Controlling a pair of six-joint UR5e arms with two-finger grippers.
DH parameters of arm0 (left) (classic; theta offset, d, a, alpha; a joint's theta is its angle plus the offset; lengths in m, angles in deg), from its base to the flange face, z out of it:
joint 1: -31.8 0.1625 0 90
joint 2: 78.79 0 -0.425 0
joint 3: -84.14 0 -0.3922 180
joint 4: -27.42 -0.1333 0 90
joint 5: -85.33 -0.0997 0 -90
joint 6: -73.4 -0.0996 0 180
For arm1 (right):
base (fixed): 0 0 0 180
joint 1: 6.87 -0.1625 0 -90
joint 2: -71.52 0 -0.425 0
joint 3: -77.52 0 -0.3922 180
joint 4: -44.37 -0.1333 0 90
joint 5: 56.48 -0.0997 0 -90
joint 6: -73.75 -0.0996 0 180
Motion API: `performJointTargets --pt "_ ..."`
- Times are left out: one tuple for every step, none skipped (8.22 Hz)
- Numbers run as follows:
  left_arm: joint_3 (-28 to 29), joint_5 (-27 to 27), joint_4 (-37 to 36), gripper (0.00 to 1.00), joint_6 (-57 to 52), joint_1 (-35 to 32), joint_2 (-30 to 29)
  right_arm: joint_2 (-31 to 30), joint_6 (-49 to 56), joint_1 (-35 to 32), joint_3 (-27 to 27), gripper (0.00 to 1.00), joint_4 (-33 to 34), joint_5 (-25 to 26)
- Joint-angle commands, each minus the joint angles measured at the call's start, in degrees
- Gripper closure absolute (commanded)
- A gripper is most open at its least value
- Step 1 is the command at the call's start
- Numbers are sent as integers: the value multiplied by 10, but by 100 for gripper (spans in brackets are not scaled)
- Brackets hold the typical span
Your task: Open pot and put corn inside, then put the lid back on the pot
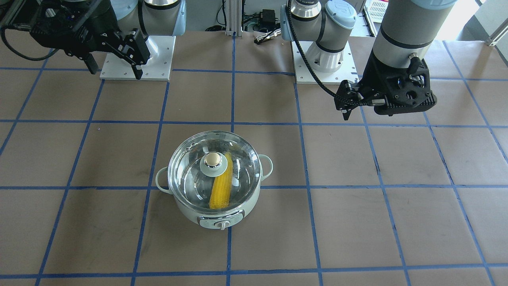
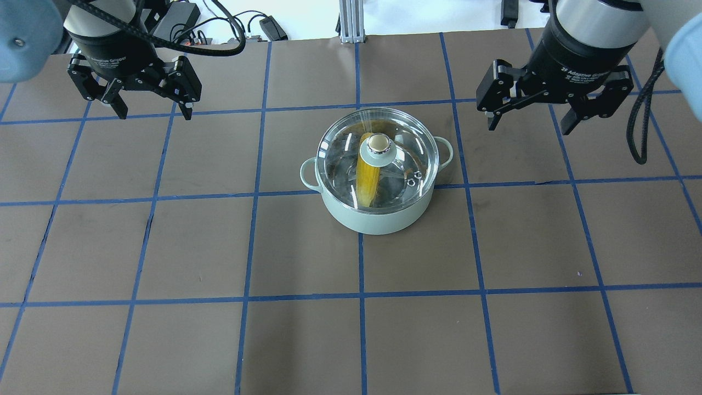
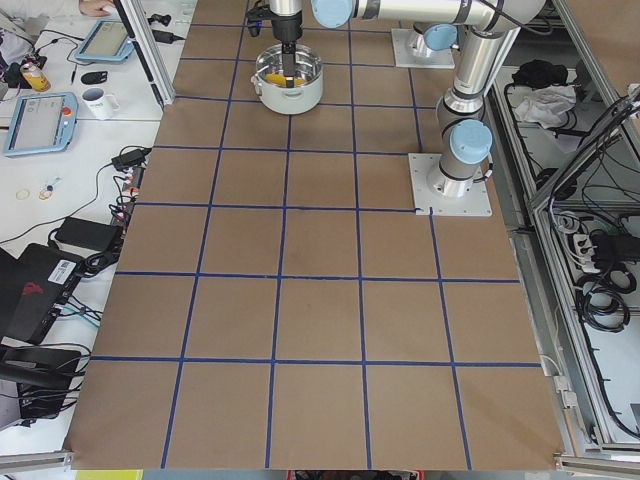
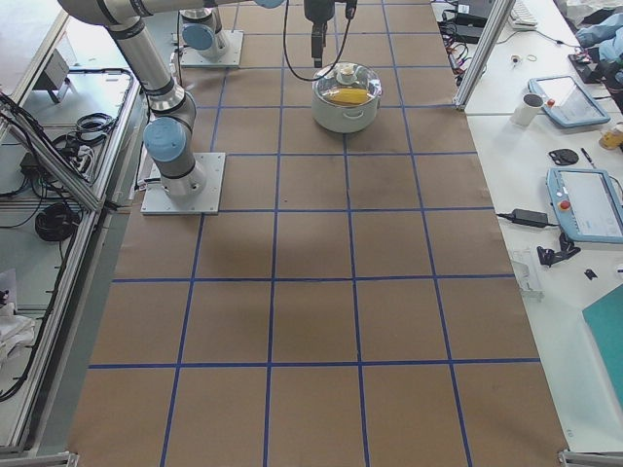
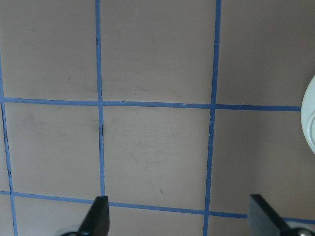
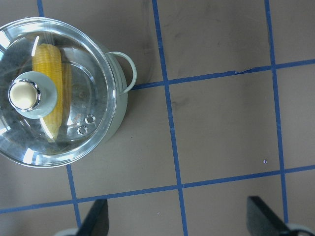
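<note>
**Item 1: left gripper** (image 2: 155, 109), upper left of overhead frame. Jaws spread wide, nothing btwn them. Its wrist cam shows mostly bare table (image 2: 219, 247). Well apart from the pot.

**Item 2: pot** (image 2: 378, 219), centre of frame, a bit above mid. Lid (image 2: 408, 148) sits on top and looks level w/ the rim. Corn (image 2: 368, 178) is inside, seen thru the glass, lying across under the knob (image 2: 378, 144). We judge the task approx. complete.

**Item 3: right gripper** (image 2: 529, 123), upper right. Jaws wide, empty. Also well apart from the pot.

**Risks, as we judge them:**
- Corn looks nearly as long as the pot is wide. If one end rides up the wall, it could prop the lid off its seat. We can't confirm contact all round the rim.
- A low sweep by either arm toward centre could clip the knob or a side handle (image 2: 445, 151) and shift lid or pot.
- The lid is glass and rests loose, so a knock could slide it off onto the table.
</note>
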Motion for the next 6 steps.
performJointTargets --pt "-1 0 2 0 0 -1 0 0 0 0 0 0 0 -1" --pt "-1 -2 3 0 0 0 -1 0 0 0 0 0 0 -2" --pt "-1 -3 3 0 -1 -1 -1 1 0 0 0 0 0 -1" --pt "-1 -3 3 0 -1 0 -1 1 0 0 0 0 -1 -1" --pt "-1 -3 3 0 -2 -1 -2 1 0 0 0 0 0 -1" --pt "-1 -3 3 0 -3 -1 -3 1 0 0 0 0 1 -2"
